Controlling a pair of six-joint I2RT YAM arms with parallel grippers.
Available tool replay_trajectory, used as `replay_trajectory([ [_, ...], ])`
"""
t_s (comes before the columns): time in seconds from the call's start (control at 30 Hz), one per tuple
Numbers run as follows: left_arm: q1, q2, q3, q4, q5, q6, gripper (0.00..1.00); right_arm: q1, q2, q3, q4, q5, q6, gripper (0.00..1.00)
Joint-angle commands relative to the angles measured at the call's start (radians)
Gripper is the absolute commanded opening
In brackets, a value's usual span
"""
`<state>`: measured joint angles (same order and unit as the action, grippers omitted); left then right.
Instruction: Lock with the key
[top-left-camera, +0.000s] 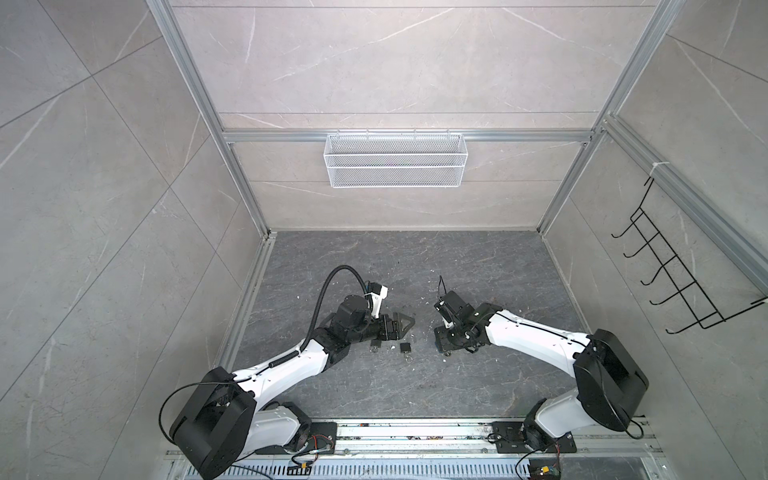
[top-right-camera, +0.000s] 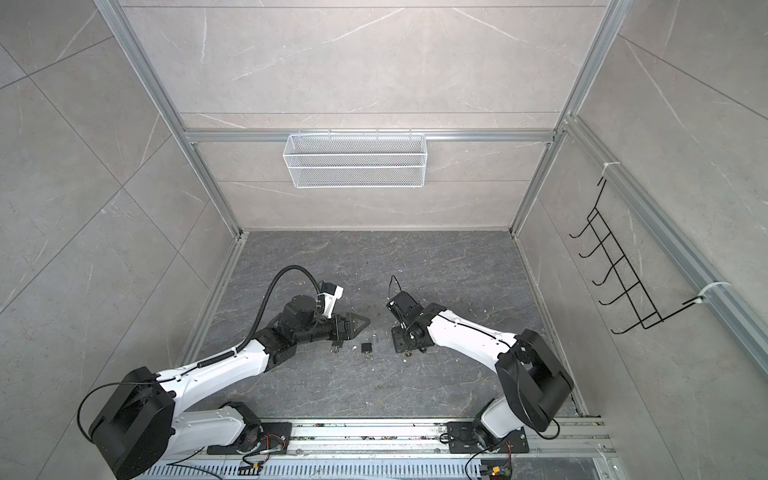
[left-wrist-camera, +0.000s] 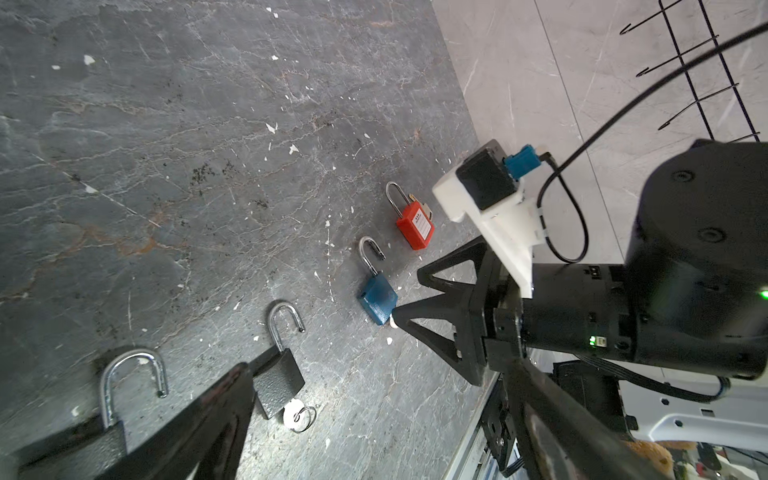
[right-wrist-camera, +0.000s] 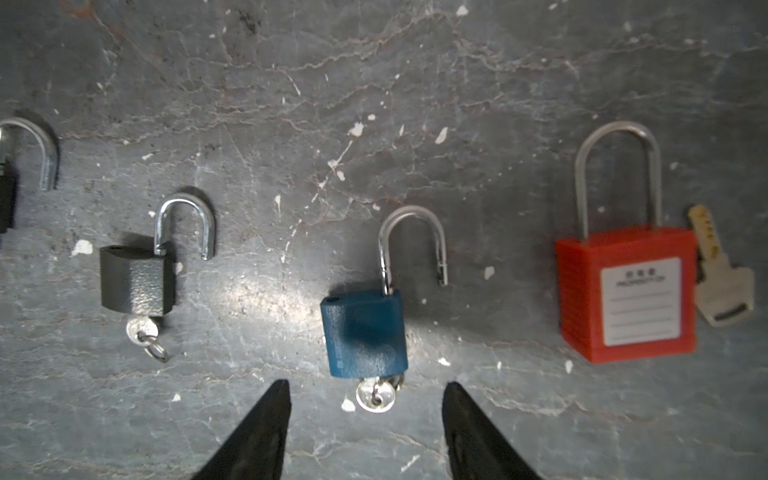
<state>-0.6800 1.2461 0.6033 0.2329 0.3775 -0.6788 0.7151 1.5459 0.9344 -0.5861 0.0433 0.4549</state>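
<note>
Right wrist: blue padlock, shackle pointing away, key toward empty, parted fingers.

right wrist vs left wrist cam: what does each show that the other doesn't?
Right wrist only: the ringed key in the blue padlock, unobstructed. Left wrist only: the right gripper from outside, the wall hook rack. Both: grey padlock, blue padlock and red padlock lying in a row, blue and grey shackles open.
</note>
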Motion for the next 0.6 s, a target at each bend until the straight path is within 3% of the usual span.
replay_trajectory([
  [0.0,0.000,0.014,0.024,0.046,0.033,-0.003,0.96,0.005,0.036,0.029,0.032,-0.017,-0.025,0.62],
  [0.57,0.001,0.046,0.035,0.033,0.038,0.006,0.95,0.005,0.122,0.008,0.068,0.032,-0.018,0.57],
])
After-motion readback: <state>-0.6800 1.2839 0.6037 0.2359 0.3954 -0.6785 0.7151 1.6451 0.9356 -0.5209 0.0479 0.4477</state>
